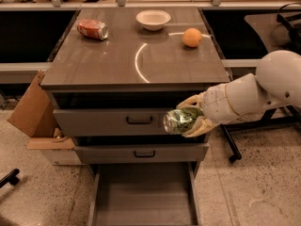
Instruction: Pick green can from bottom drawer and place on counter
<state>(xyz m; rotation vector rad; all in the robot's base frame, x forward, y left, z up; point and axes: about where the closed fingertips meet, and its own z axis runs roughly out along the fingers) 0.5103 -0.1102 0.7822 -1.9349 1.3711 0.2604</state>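
Note:
My gripper (194,116) is shut on the green can (181,120) and holds it on its side, silver end toward the camera, in front of the right half of the top handled drawer. The can hangs below the level of the counter (113,65) and well above the bottom drawer (143,197), which is pulled out and shows a bare floor. The white arm reaches in from the right.
On the counter lie a red-orange can (92,29) at the back left, a white bowl (153,19) at the back middle and an orange (192,37) at the right. A cardboard box (33,112) stands left of the cabinet. A chair base (235,145) stands at the right.

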